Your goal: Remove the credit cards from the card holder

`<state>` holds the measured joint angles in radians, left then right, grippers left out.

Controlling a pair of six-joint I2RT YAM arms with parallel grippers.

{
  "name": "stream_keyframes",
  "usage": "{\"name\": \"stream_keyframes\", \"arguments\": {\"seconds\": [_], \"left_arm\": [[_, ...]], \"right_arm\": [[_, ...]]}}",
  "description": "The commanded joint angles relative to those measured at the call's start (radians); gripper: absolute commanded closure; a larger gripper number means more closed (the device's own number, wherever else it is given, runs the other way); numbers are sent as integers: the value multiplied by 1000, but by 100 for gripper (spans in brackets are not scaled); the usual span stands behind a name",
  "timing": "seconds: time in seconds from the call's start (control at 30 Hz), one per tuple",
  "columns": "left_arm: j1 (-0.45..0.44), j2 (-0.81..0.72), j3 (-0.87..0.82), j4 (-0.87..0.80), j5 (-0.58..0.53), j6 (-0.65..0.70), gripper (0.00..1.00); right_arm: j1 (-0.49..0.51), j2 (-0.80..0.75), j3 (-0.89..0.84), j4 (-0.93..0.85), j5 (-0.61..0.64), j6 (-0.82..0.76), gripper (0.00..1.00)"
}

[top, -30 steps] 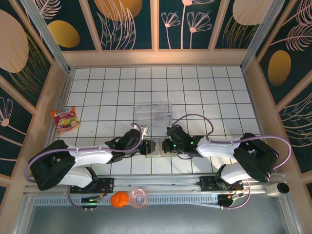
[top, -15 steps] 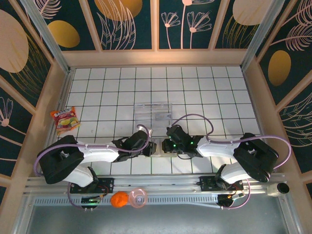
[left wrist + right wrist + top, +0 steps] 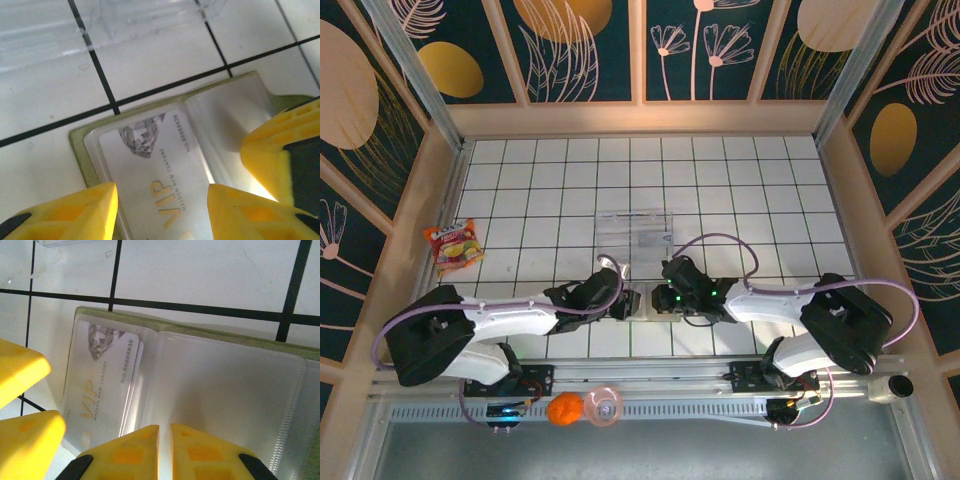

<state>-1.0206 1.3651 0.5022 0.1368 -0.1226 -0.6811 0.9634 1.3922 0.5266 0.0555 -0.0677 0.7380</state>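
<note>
The card holder lies open on the tiles between both grippers, with an olive-green rim and clear pockets. One credit card, pale with gold "VIP" lettering, sits in the left pocket. My left gripper is open, its yellow fingers straddling the card from above. My right gripper is shut, its fingertips resting on the clear plastic near the holder's middle fold. One right finger shows in the left wrist view, and the left fingers in the right wrist view.
A clear plastic tray stands just beyond the holder. A snack packet lies at the far left. An orange ball and a pink roll sit on the rail by the arm bases.
The left arm shifted right towards the holder, then eased back a little; its gripper stays at the holder's left half. The right arm has not moved.
</note>
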Motion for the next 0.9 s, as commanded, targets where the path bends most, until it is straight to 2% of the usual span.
{"name": "stream_keyframes", "arguments": {"seconds": [0.0, 0.27, 0.67, 0.87], "left_arm": [[-8, -4, 6, -55, -37, 4, 49], [-39, 84, 18, -47, -56, -9, 46], [-64, 120, 4, -36, -56, -35, 65], [-64, 111, 5, -34, -48, -40, 67]], "right_arm": [[7, -28, 1, 6, 26, -19, 86], [6, -44, -13, 2, 34, -19, 86], [5, -50, -11, 4, 28, -25, 86], [-4, -68, -17, 62, -54, -42, 85]]}}
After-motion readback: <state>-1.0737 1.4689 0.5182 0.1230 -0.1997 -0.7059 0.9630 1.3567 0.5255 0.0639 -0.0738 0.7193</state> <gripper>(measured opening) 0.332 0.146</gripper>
